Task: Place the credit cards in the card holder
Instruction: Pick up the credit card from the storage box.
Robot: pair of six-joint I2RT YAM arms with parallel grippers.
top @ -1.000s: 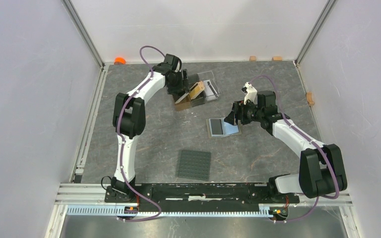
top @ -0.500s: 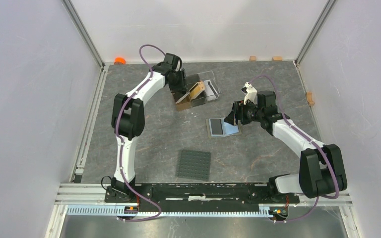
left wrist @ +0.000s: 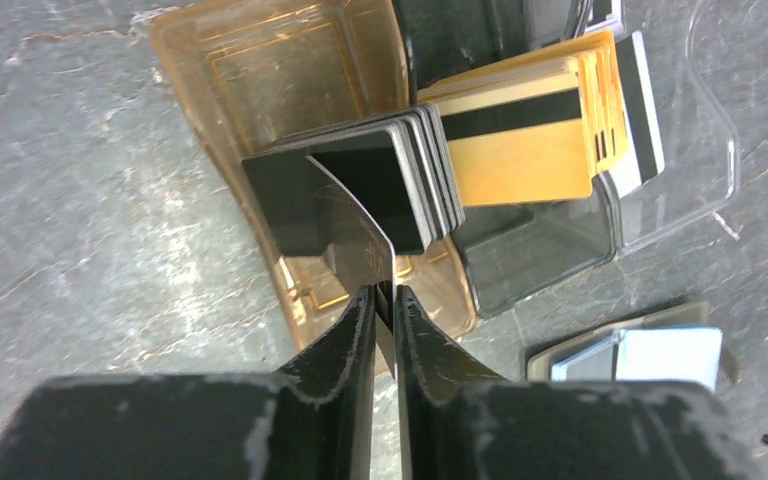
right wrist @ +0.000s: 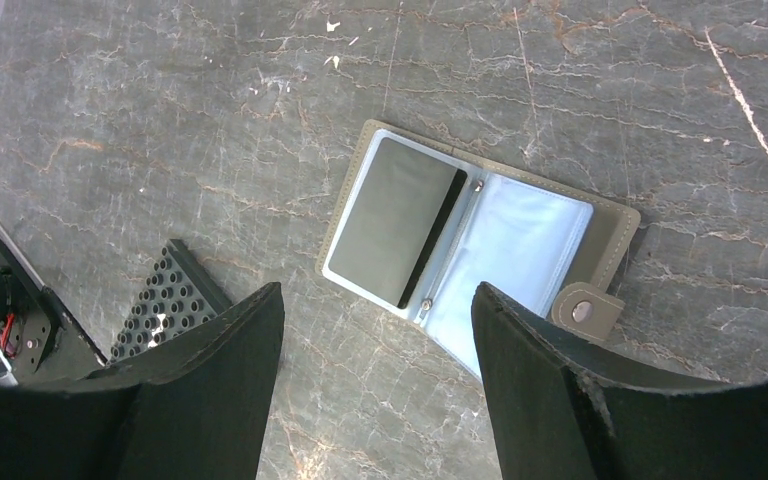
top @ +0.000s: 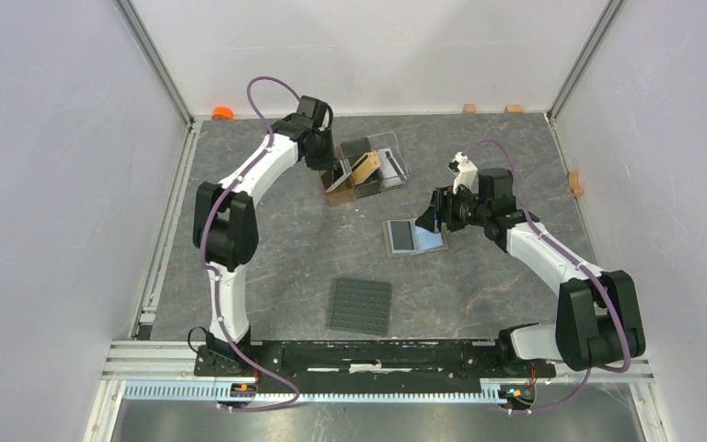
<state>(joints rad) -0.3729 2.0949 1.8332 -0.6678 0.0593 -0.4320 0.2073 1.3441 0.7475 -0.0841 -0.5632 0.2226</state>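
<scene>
Left pincer [left wrist: 384, 294] tight on black card [left wrist: 348, 228]

Counting off: one wallet [top: 414, 236], one studded mat [top: 360, 306], one stand [top: 391, 166], three stacks in it, black cards [left wrist: 360, 195], gold cards [left wrist: 520, 140], white cards [left wrist: 640, 170], plus three tan blocks [top: 469, 108].

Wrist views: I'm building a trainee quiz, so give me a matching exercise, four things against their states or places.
1 left claw
2 right claw
3 card holder
4 gold cards

a lies open on the table
b open above the card holder
c pinching a black card
d stacked in the clear stand

Pairs: 1-c, 2-b, 3-a, 4-d
</scene>
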